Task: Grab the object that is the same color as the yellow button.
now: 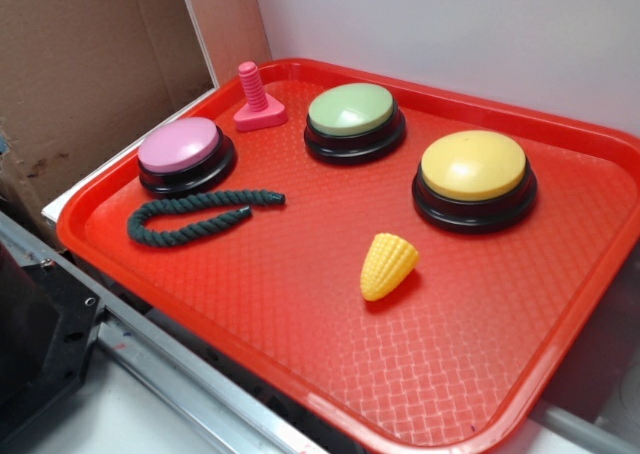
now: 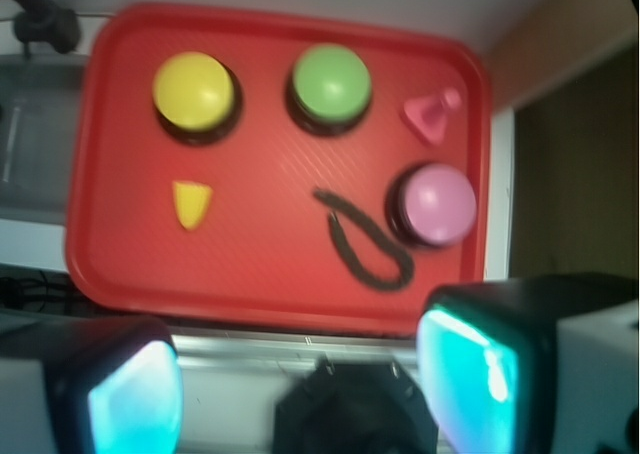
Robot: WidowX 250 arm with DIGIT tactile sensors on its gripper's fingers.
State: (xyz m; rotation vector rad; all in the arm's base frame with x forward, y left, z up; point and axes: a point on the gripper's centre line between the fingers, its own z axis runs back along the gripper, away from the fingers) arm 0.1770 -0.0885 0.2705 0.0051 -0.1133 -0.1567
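Exterior view shows the red tray (image 1: 300, 304) with the toy corn (image 1: 388, 265) lying on its side a little below the middle of the frame, just below and to the left of the yellow button (image 1: 473, 177), near it but not touching. Its narrow tip points to the lower left.

Wrist view, somewhat blurred, shows the corn (image 2: 192, 203) at the left middle, under the yellow button (image 2: 194, 93), with the gripper (image 2: 300, 384) high above the tray's near edge. Its two fingers (image 2: 130, 394) stand wide apart at the bottom corners and hold nothing.

I judge the corn to be light, hollow, stiff plastic, not fragile. The bumpy kernels should give some grip, but the cone shape may squeeze out toward the tip. The better place to hold is across the thick part, near the wide end. The green button (image 1: 352, 120), pink button (image 1: 183, 153), rope (image 1: 190, 219) and pink screw (image 1: 258, 99) are well apart from it.
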